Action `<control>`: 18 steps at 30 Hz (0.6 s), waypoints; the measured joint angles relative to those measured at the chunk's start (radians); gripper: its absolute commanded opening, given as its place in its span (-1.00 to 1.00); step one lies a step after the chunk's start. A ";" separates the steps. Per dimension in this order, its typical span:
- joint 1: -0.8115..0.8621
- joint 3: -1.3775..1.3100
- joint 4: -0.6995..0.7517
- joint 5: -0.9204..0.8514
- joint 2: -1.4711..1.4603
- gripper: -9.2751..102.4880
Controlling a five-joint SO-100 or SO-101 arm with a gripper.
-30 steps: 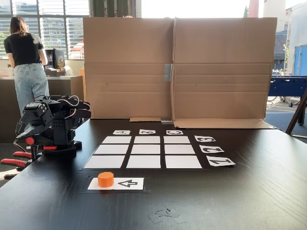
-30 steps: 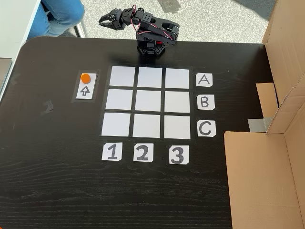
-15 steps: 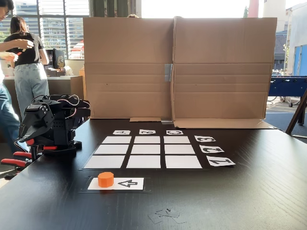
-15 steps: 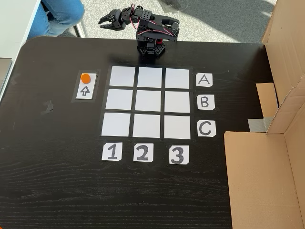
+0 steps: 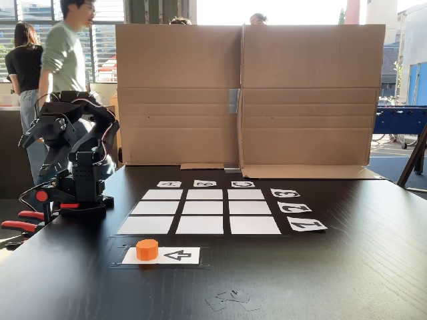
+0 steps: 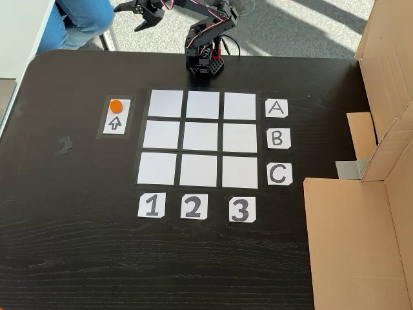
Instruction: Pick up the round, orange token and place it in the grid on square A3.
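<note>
Left to right, in a fixed view: token point(image 6: 115, 105) on the arrow card point(image 6: 115, 123), left of the grid point(image 6: 202, 137); gripper point(image 6: 137, 11) raised beyond the table edge point(image 6: 97, 53), fingers apart, empty; square A3 point(image 6: 239, 106) bare.

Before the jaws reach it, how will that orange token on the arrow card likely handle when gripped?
The orange token looks like rigid plastic, so probably stiff and light. Squat with a flat top, it likely won't tip. Its round side could slip between the jaws, and would roll if knocked onto it.
</note>
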 measured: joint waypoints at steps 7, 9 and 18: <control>-0.060 -0.206 0.041 -0.130 -0.265 0.25; -0.072 -0.252 0.048 -0.166 -0.319 0.28; -0.158 -0.463 0.063 -0.314 -0.526 0.43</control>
